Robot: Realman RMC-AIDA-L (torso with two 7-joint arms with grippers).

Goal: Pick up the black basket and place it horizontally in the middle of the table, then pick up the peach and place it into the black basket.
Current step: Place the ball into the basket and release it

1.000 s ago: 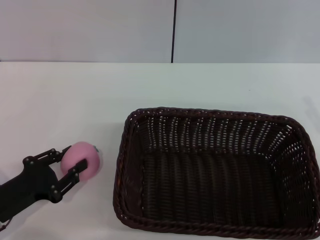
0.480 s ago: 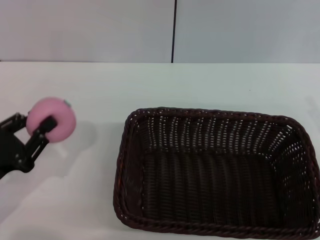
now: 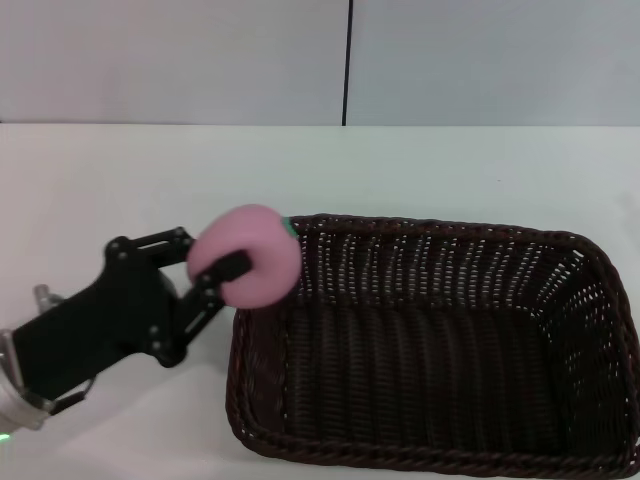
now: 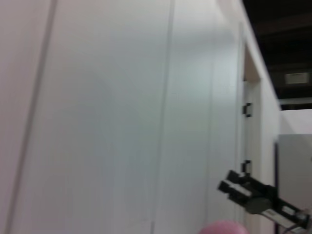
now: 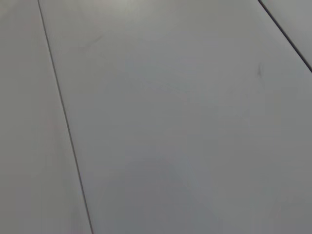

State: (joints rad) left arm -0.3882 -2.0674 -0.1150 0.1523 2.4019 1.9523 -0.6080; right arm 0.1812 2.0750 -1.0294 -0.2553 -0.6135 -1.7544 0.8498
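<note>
We find no readable text, label, brand, number or sign on anything in these views.

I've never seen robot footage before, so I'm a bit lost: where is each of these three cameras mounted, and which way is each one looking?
Head view: sits on the robot's head, looking forward and down at the table and the black basket; the left gripper holds the peach at the basket's left rim.
Left wrist view: on the left arm, facing a pale wall; only the peach's top shows, plus a dark gripper farther off.
Right wrist view: on the right arm, facing plain grey panels; no body parts show.
Shared: head and left wrist both show the peach.
</note>
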